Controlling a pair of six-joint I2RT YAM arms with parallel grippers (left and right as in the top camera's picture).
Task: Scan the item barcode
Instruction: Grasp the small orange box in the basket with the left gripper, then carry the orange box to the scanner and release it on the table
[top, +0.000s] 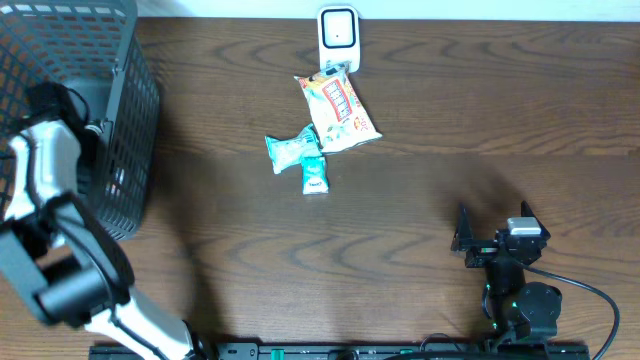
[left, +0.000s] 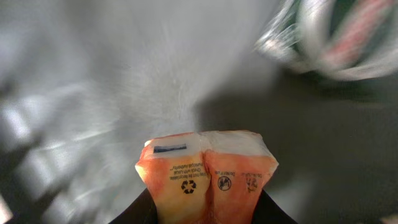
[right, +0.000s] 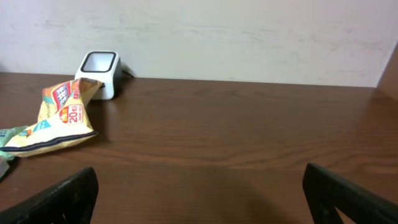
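In the left wrist view an orange packet (left: 208, 171) with a recycling mark stands between my left gripper's (left: 208, 210) dark fingers, which press on both its sides. This is inside the grey mesh basket (top: 130, 120) at the table's left, where my left arm (top: 45, 160) reaches in; the overhead view hides the gripper itself. The white barcode scanner (top: 338, 38) stands at the table's far edge, also in the right wrist view (right: 99, 65). My right gripper (top: 495, 225) rests open near the front right, nothing between its fingers (right: 68, 193).
A yellow snack bag (top: 340, 110) lies just in front of the scanner, with two teal packets (top: 292, 150) (top: 314, 175) beside it. A blurred green, red and white packet (left: 329, 37) lies in the basket beyond the orange one.
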